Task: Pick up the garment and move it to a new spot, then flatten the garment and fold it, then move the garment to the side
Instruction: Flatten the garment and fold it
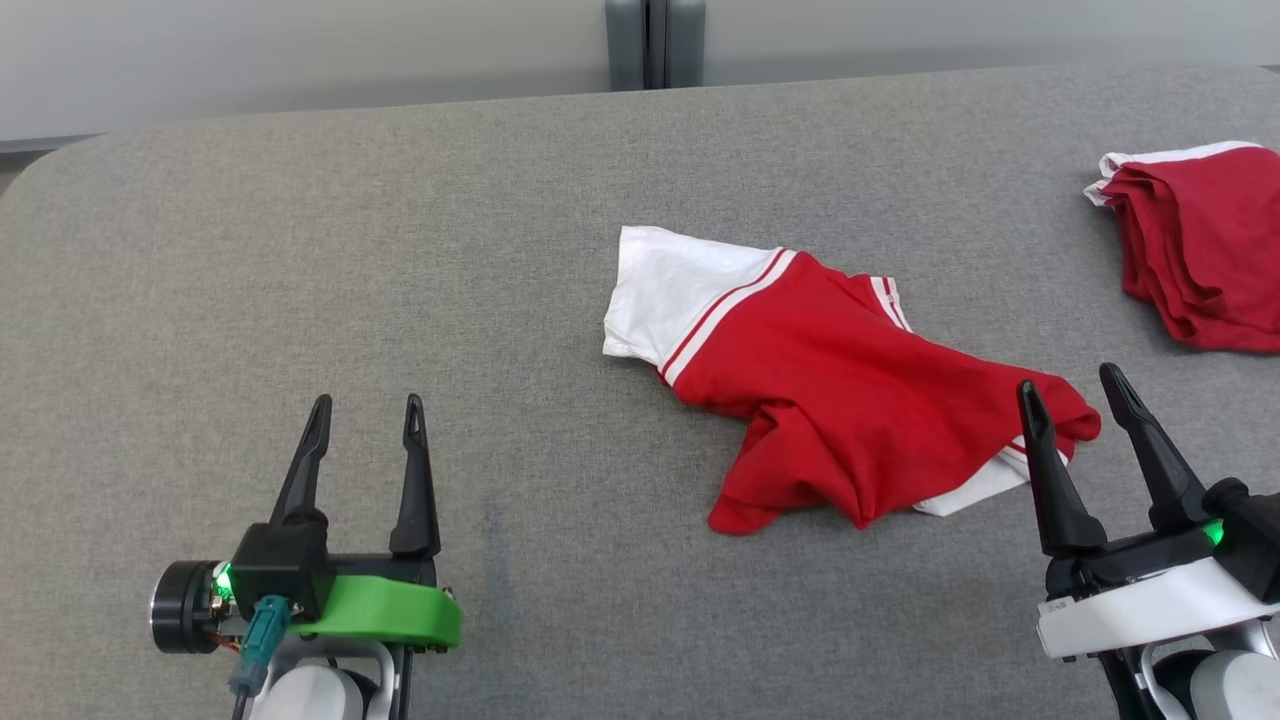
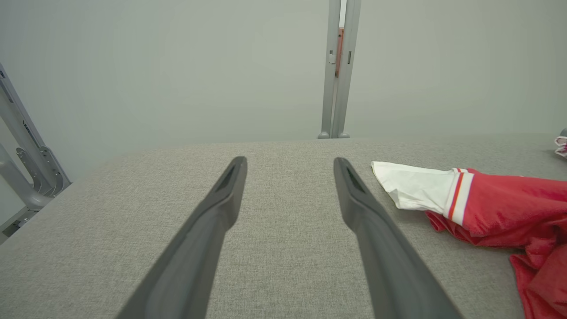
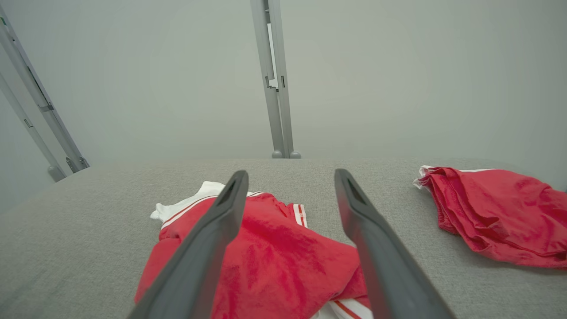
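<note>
Head view: we judged the crumpled red-and-white cloth garment (image 1: 840,400) soft, light, edge-pinchable; left gripper (image 1: 367,402) and right gripper (image 1: 1068,377) gaped empty.

1. Head view looks obliquely down and forward on the grey tabletop (image 1: 300,250) from behind the grippers, with the red-and-white garment (image 1: 830,390) ahead.
2. Left wrist view skims low along its fingers (image 2: 210,230), with the garment at its right edge.
3. Right wrist view sits low, close over the garment, which all three views share.

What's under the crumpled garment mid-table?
Under the garment, a white striped edge pokes out at its near side, on the grey table. Anything else is covered.
</note>
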Tool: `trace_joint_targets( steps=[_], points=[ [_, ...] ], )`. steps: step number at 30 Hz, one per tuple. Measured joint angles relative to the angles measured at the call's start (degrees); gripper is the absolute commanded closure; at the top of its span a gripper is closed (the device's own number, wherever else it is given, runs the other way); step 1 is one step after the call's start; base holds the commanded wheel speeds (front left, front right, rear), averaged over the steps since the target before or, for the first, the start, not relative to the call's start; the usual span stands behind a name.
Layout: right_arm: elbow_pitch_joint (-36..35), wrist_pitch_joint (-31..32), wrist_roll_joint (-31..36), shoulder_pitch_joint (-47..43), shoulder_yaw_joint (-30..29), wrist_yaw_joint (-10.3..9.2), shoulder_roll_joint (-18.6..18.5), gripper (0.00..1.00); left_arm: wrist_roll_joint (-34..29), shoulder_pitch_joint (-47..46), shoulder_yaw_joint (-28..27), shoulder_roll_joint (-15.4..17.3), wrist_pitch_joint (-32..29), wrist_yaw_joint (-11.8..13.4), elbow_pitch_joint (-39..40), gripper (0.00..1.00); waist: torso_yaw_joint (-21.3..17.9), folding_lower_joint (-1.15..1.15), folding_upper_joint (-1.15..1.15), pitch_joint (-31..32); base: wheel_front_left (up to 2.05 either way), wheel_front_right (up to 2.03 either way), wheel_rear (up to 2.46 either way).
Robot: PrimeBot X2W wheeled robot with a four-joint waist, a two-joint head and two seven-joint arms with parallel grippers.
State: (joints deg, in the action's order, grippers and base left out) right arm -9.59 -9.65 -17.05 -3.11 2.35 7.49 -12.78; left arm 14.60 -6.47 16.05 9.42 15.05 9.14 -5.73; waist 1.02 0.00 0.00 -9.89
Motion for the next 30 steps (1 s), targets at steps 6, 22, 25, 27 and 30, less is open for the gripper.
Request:
trace_joint_targets(
  steps=[6,22,25,27,30],
  points=[
    [-0.2,0.3,-0.2,0.0,-0.1,0.0,0.2,0.0,0.1,-0.1,0.9,0.2,-0.4,-0.2,0.2,0.0,-0.1,0.0,0.0,-0.2,0.0,0.0,0.0],
    [0.4,-0.1,-1.5,3.7,1.8,0.0,-0.5,0.0,2.2,-9.7,21.2,-6.3,-10.5,-12.8,-15.7,0.0,-2.5,0.0,0.0,-6.5,0.0,0.0,0.0],
    [1.2,-0.6,-1.8,4.3,1.8,0.0,-0.5,0.0,3.6,-11.6,23.1,-6.5,-10.3,-13.5,-20.0,0.0,-3.7,0.0,0.0,-7.5,0.0,0.0,0.0],
    [1.7,-1.0,-2.1,4.7,2.0,0.0,-0.5,0.0,4.4,-13.1,24.0,-6.5,-9.3,-13.5,-22.2,0.06,-4.6,0.0,0.0,-8.1,0.0,0.0,0.0],
    [2.3,-1.4,-2.3,4.8,1.8,0.0,-0.5,0.0,6.8,-14.8,25.1,-6.6,-7.9,-13.4,-24.0,1.0,-5.6,0.0,0.0,-8.7,0.0,0.0,0.0]
  ],
)
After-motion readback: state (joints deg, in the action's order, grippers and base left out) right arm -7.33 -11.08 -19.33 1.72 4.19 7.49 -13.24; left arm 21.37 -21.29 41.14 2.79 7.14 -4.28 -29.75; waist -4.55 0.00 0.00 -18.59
